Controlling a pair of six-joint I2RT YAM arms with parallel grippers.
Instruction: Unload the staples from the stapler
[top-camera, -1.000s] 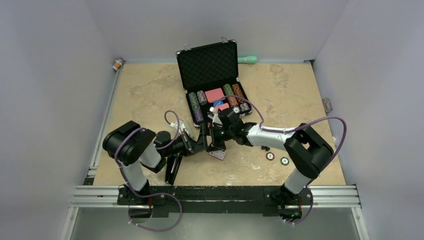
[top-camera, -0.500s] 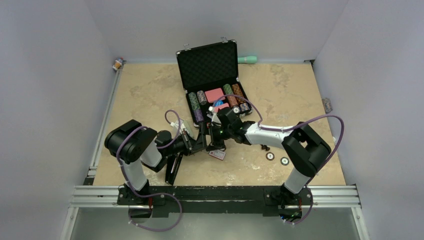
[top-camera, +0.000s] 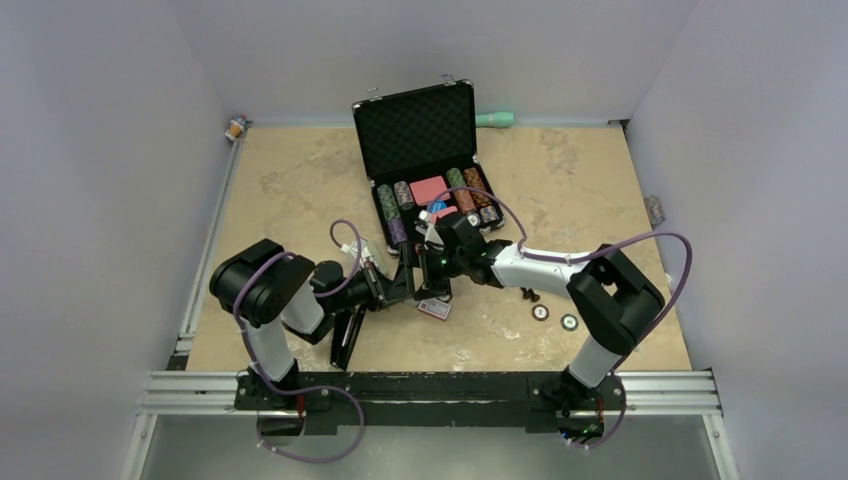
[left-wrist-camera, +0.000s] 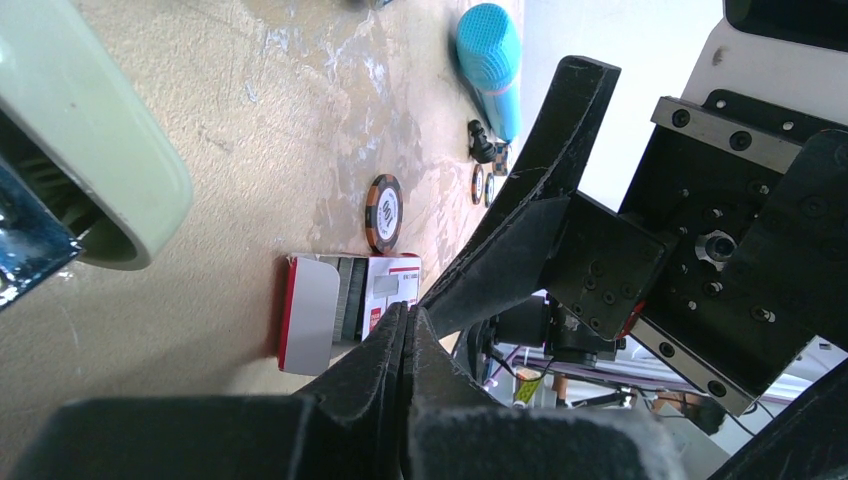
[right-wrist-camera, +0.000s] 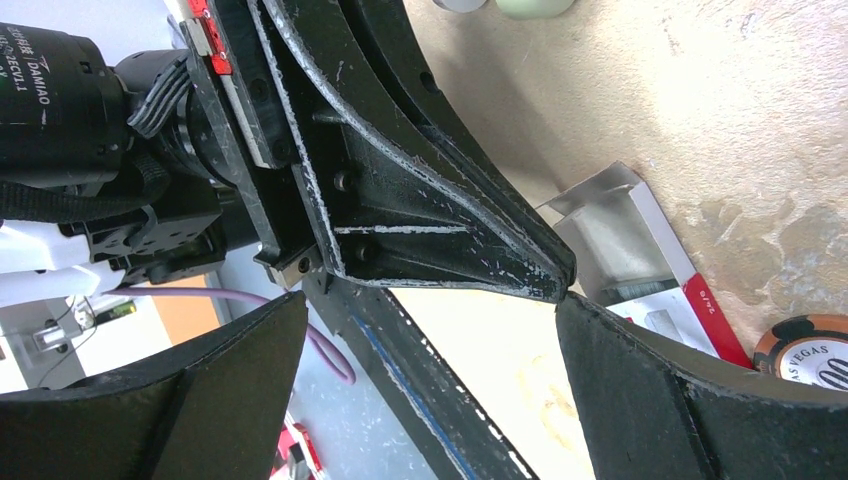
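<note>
The black stapler (top-camera: 345, 338) lies on the table beside the left arm's base, away from both grippers. My left gripper (top-camera: 397, 287) is shut, and in the left wrist view (left-wrist-camera: 407, 312) I see nothing between its fingers. Its tips hover just above the small red-and-white box (left-wrist-camera: 345, 310), which lies open with grey staple strips inside. My right gripper (top-camera: 425, 272) is open wide. In the right wrist view (right-wrist-camera: 430, 310) its fingers straddle the left gripper's shut fingers (right-wrist-camera: 450, 240). The box (right-wrist-camera: 640, 250) shows just beyond them.
An open black case (top-camera: 425, 165) of poker chips stands behind the grippers. Loose chips (top-camera: 540, 312) lie at the right, and one (left-wrist-camera: 385, 210) lies near the box. A teal cylinder (left-wrist-camera: 490, 60) lies further off. A pale green roll (left-wrist-camera: 90, 150) is close at the left.
The right arm's elbow has shifted very slightly to the left. Both grippers stay where they were, meeting over the box.
</note>
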